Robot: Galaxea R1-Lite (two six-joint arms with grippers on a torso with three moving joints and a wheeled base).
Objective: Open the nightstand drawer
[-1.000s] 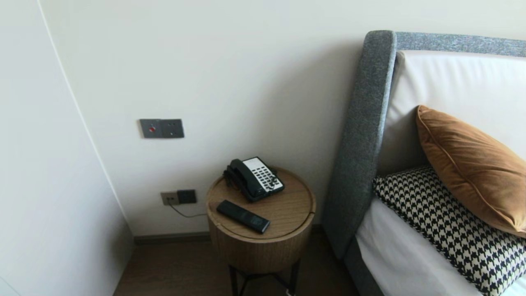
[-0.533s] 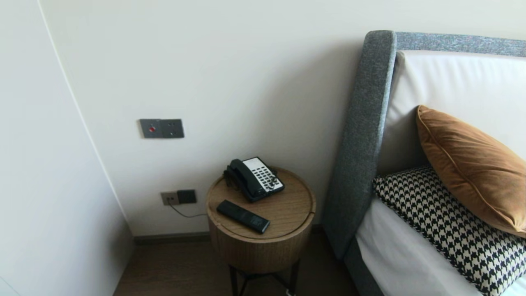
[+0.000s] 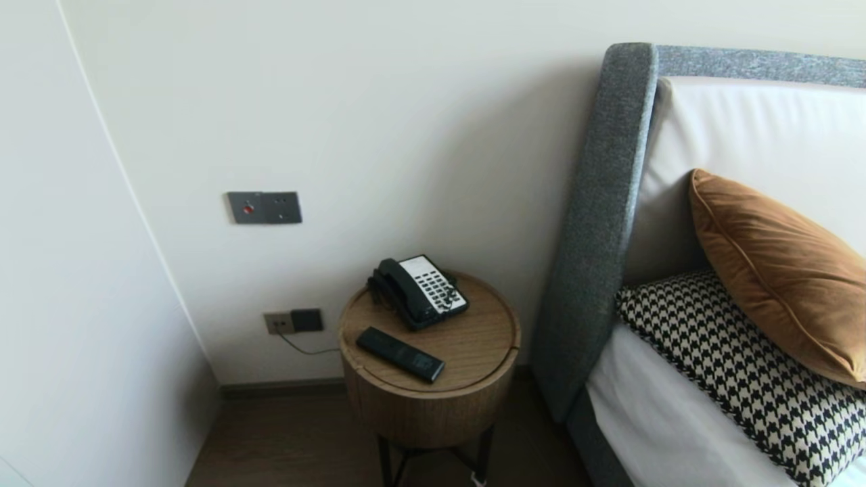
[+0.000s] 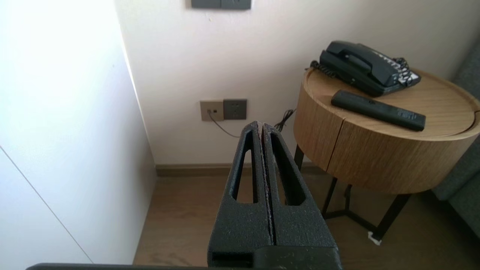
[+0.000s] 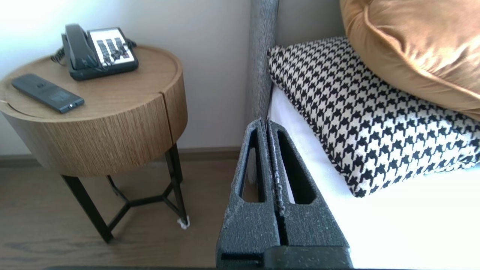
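Flat black remote [image 3: 400, 354] lay unmoved, 6 o'clock of black corded telephone [image 3: 417, 292], on round wooden table [image 3: 482, 343]; left gripper [image 4: 261, 125], right gripper [image 5: 267, 123] closed, empty.

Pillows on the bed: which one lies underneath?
The black-and-white houndstooth pillow; it lies flat, while the plain brown pillow rests on top of it.

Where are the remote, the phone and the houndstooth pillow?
remote [image 3: 400, 354], head view, middle of its black body.
phone [image 3: 419, 292], head view, centre of the set, where the handset meets the keypad.
houndstooth pillow [image 3: 737, 379], head view, middle of its patterned top face.
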